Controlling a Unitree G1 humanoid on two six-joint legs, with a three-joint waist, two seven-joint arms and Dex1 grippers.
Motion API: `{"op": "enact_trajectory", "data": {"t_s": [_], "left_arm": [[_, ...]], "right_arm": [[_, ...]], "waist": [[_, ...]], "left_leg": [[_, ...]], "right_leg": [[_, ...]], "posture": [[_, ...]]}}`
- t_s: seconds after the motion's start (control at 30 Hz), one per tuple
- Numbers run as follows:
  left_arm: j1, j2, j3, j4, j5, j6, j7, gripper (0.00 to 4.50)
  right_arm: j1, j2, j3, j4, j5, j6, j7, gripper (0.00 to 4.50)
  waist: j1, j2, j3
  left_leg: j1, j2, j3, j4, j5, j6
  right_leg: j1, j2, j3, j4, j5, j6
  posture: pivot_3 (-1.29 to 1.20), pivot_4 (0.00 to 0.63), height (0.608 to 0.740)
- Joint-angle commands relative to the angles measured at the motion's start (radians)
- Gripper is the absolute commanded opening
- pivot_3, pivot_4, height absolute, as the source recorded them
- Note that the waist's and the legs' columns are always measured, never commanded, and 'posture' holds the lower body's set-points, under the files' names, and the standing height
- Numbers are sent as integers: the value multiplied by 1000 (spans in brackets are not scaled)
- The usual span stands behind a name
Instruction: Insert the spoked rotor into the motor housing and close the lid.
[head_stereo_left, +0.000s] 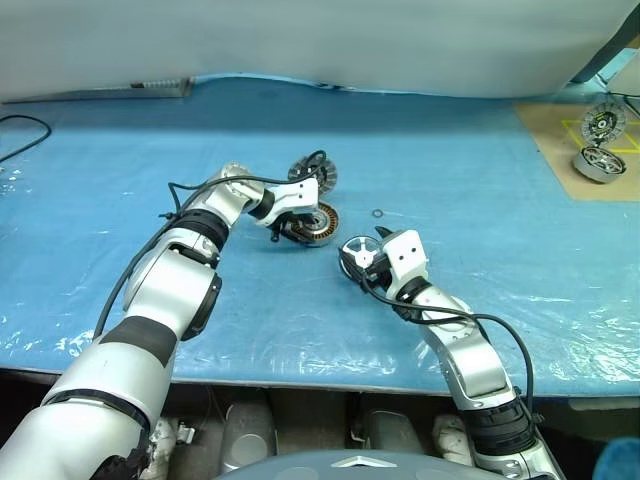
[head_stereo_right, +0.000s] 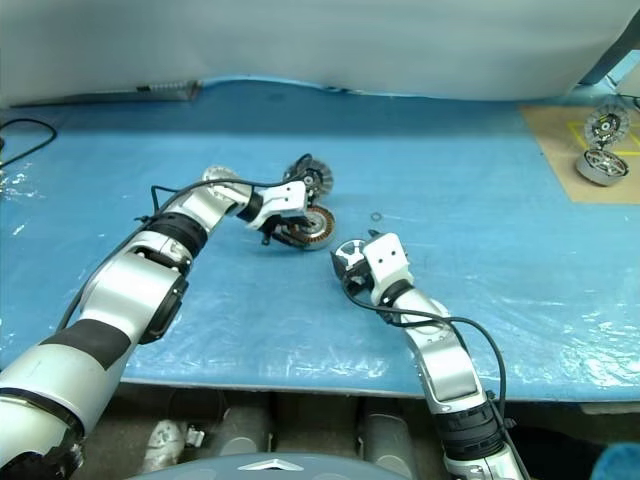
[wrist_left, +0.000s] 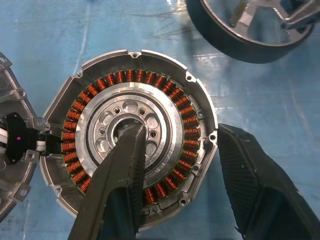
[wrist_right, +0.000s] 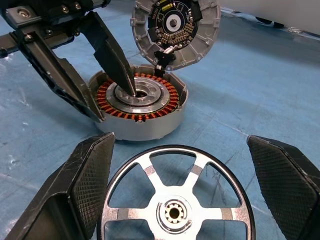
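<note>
A blue plastic sheet (head_stereo_left: 480, 190) covers the table, with a brown mat (head_stereo_left: 560, 130) at its far right. The motor housing (wrist_right: 137, 107) is straddled by the left gripper (wrist_right: 102, 75), one finger in its centre hole, one outside its wall, the lid (wrist_right: 175, 32) propped upright behind. The spoked rotor (wrist_right: 175, 200) lies between the wide-spread fingers of the right gripper (wrist_right: 182, 195); contact cannot be told.

Copper-orange windings ring the silver motor housing (wrist_left: 131, 145) on a blue table cover (head_stereo_left: 450, 180).
</note>
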Motion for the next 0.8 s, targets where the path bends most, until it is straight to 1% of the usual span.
{"op": "enact_trajectory", "data": {"t_s": [0.03, 0.17, 0.4, 0.53, 0.6, 0.63, 0.77, 0.8], "left_arm": [[36, 10, -15, -48, -5, -16, -87, 1820], [97, 31, -30, -164, -26, -18, -183, 1820], [169, 74, -47, -315, -35, 19, -227, 1820], [204, 101, -42, -440, -82, 88, -284, 1820], [215, 112, -31, -503, -109, 130, -300, 2548], [219, 117, -26, -532, -121, 148, -304, 2800], [227, 145, -5, -623, -151, 188, -291, 4218], [228, 153, 0, -643, -161, 198, -287, 4475]], "right_arm": [[-6, 3, -9, -26, -1, -6, -2, 4500], [-10, 5, -6, -18, 1, -7, 2, 4500], [-18, 5, -8, -10, 3, -8, 8, 4500], [-19, 2, -9, -9, 5, -8, 13, 4500], [-20, 1, -9, -10, 5, -7, 15, 4500], [-20, 1, -9, -10, 4, -6, 17, 4500], [-21, -2, -12, -12, 5, -2, 24, 4500], [-21, -3, -13, -12, 5, -2, 26, 4500]], "waist": [[0, 0, 0], [0, 0, 0], [-2, 0, 0], [-3, 0, 0], [-3, 0, 0], [-2, 0, 0], [-2, 0, 0], [-2, 0, 0]], "left_leg": [[0, 0, 0, 0, 0, 0], [1, 0, 0, -1, 0, 0], [1, 0, 0, -1, 0, 0], [2, 0, 1, -2, 0, 0], [2, 1, 1, -2, 0, 0], [2, 1, 1, -2, 0, 0], [2, 1, 1, -2, 0, 0], [2, 1, 1, -2, 0, 0]], "right_leg": [[0, 0, 0, 0, 0, 0], [0, 0, 0, 0, 0, 0], [0, 0, 0, 0, 0, 0], [0, 0, 0, 0, 0, -1], [0, 0, 0, 0, 0, -1], [0, 0, 0, 0, 0, -1], [-1, 0, 0, 0, 0, -1], [-1, 0, 0, 0, 0, -1]], "posture": [[0, 150, 740], [0, 150, 740], [0, 150, 740], [0, 150, 740], [0, 150, 740], [0, 150, 740], [0, 150, 740], [0, 150, 740]]}}
